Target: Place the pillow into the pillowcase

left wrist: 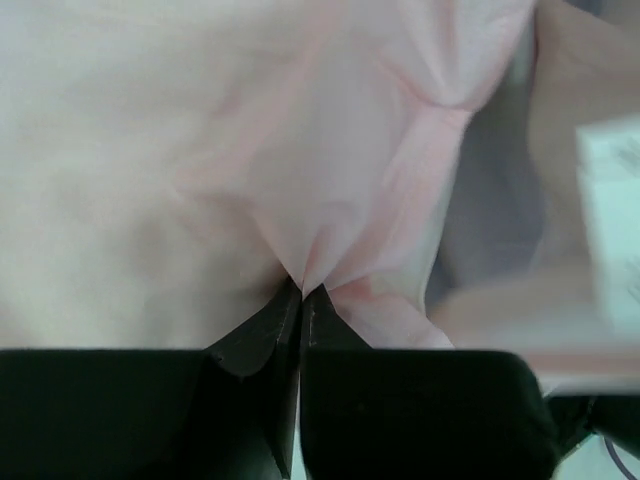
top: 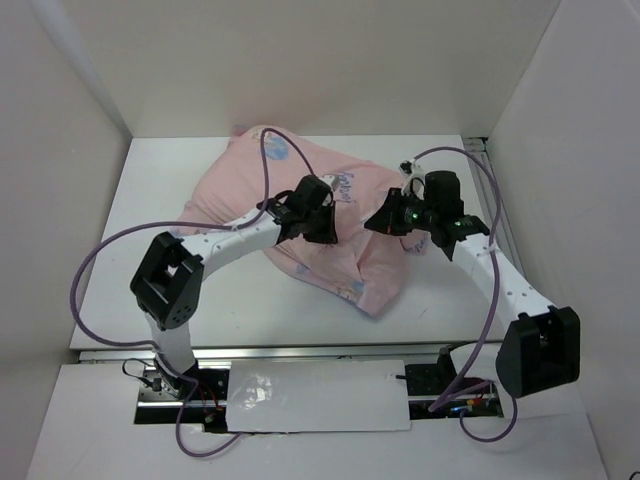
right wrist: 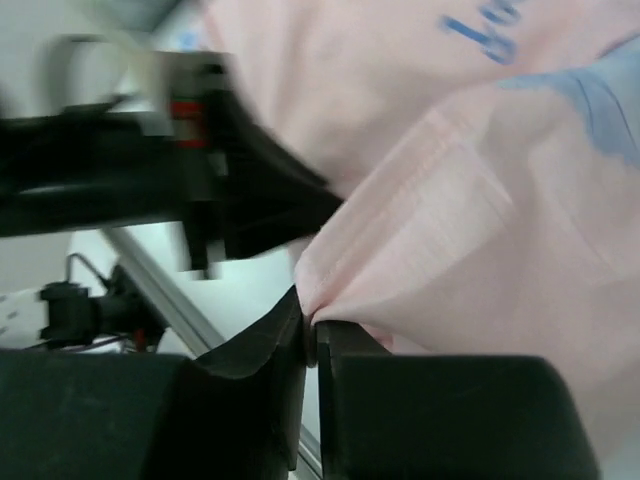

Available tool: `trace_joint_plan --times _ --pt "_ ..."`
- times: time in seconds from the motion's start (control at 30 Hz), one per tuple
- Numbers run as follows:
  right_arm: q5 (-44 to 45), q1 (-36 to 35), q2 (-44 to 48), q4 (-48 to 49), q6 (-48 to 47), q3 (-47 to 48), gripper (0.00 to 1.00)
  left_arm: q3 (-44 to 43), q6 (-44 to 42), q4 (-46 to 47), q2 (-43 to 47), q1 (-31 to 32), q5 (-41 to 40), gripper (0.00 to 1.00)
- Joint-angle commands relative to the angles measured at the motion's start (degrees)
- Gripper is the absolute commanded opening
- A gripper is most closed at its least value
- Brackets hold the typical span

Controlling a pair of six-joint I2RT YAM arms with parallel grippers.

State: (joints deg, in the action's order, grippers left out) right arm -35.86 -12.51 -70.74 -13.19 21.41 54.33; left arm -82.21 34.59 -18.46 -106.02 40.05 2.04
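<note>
The pale pink pillowcase [top: 300, 205] lies bunched in the middle of the table, with blue print showing on it. The pillow is hidden; I cannot see it in any view. My left gripper [top: 318, 222] is shut on a pinch of the pillowcase fabric [left wrist: 330, 200], which gathers into folds at its tips [left wrist: 302, 290]. My right gripper [top: 385, 222] is shut on another fold of the pillowcase [right wrist: 480, 200] at its tips [right wrist: 308, 318]. The two grippers hold the cloth a short way apart, lifted a little above the table.
The white table [top: 170, 190] is walled by white panels on left, back and right. Purple cables loop from both arms. A white strip [top: 310, 395] lies at the near edge between the arm bases. The left arm [right wrist: 150, 170] shows blurred in the right wrist view.
</note>
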Motion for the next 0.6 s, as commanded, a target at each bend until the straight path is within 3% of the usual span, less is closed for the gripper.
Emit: trace_joint_plan --times 0.0,0.07,0.1,0.23,0.27,0.33,0.4,0.43,0.5,0.57 --pt "9.7 -0.5 -1.2 -7.1 -4.4 1.5 0.18 3.6 -1.6 0.4 11.7 -0.2 -2.6 0.13" --pt "13.8 -0.5 -1.2 -8.7 -6.0 0.9 0.33 5.2 -2.2 0.4 16.0 -0.7 -5.2 0.13" --pt "14.5 -0.5 -0.5 -9.3 -6.0 0.9 0.6 5.8 -2.2 0.4 17.8 -0.7 -5.2 0.13" --pt "15.9 0.0 2.8 -10.1 -7.4 0.9 1.0 6.6 -3.6 0.9 22.9 -1.2 -5.5 0.14" --pt "16.5 0.0 2.8 -10.1 -7.4 0.9 1.0 6.6 -4.1 0.9 22.9 -1.2 -4.3 0.14" --pt "16.5 0.0 3.6 -10.1 -7.4 0.3 1.0 6.6 -5.1 1.4 22.9 -1.2 -2.8 0.24" --pt "16.5 0.0 3.6 -10.1 -7.4 -0.3 1.0 6.0 -7.4 1.4 21.6 -0.6 -1.5 0.47" --pt "15.8 0.0 3.6 -10.1 -7.4 -0.3 0.98 5.2 -8.0 1.4 20.9 -0.6 -0.8 0.63" --pt "15.3 0.6 3.1 -10.7 -7.4 -0.3 0.89 3.8 -9.3 0.9 19.5 0.1 -0.8 0.65" --pt "14.2 0.6 3.1 -11.3 -8.0 -0.3 0.87 2.9 -10.6 0.4 17.0 1.4 -0.1 0.75"
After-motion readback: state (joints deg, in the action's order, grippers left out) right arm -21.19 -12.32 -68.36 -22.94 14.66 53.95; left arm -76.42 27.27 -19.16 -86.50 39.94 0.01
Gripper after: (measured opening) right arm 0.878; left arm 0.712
